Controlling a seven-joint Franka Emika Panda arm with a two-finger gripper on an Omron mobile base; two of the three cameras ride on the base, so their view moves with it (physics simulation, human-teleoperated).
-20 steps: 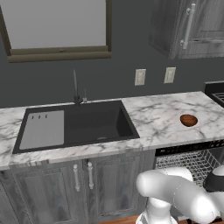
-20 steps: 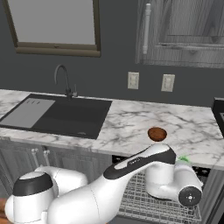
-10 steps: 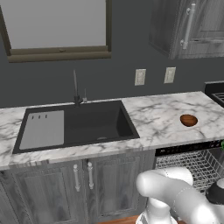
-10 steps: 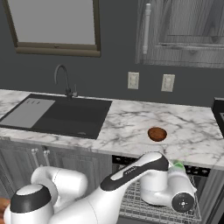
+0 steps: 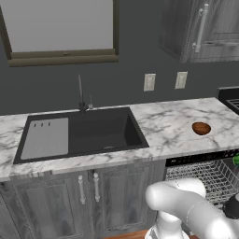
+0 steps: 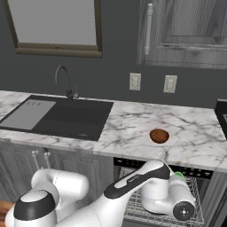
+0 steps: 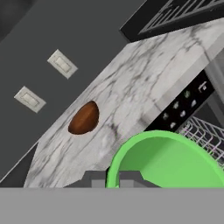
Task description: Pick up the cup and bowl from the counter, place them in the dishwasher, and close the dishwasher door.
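My gripper is shut on the rim of the bright green cup. The cup hangs over the white wire rack of the open dishwasher, and my white arm covers most of it. A sliver of the cup shows at the right edge of the left base view. The reddish-brown bowl sits upright on the white marble counter, just above the dishwasher's black top strip. The dishwasher door is folded down open under the rack.
A black sink basin with a faucet lies to the left in the counter. Grey wood-grain cabinets stand below it. Two wall outlets sit behind the bowl. A stove edge borders the counter's right end.
The arm has carried the green cup slightly lower, closer to the wire rack. The bowl has stayed where it was on the counter.
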